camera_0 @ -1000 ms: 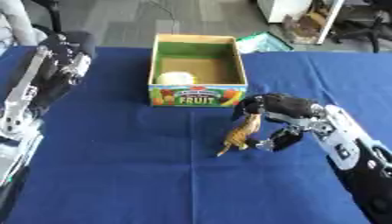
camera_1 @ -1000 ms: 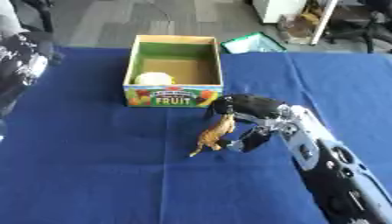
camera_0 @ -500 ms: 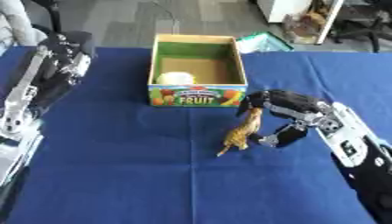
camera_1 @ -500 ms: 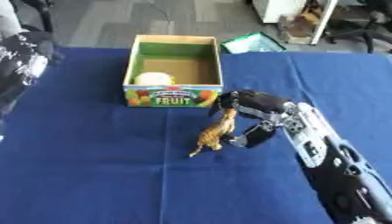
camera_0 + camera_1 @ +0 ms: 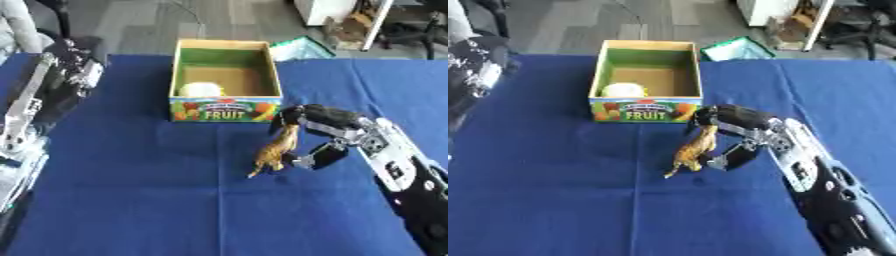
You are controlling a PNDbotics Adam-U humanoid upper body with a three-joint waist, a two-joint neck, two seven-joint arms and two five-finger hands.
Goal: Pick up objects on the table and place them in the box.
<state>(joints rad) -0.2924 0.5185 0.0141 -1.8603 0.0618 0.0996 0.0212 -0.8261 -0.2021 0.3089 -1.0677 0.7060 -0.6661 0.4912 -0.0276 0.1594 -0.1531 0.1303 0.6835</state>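
- the right hand [image 5: 325, 131] sits near the middle of the blue-covered counter [image 5: 157, 200], its arm coming in from the near right corner.
- its fingers [image 5: 302, 114] curl over the head end of a small tan toy animal [image 5: 275, 149], and its thumb [image 5: 320, 156] is tucked in beside the toy's lower body, but the hand is still open round the toy.
- the toy animal stands tilted, head up toward the far side and tail pointing to the near left; whether its feet touch the counter cannot be told.
- the toy is just on the near side of the box [image 5: 226, 108], slightly right of the box's front wall, and close to it but apart.
- the box is an open cardboard one with a green inside and a front panel printed with fruit pictures and the word "fruit"; it stands in the far middle of the counter.
- inside the box, in its near left corner, lies a pale rounded object [image 5: 200, 90].
- the left hand [image 5: 77, 70] shows at the far left, over the left edge of the counter, well apart from the box and the toy; whether its fingers are straight or curled cannot be told.
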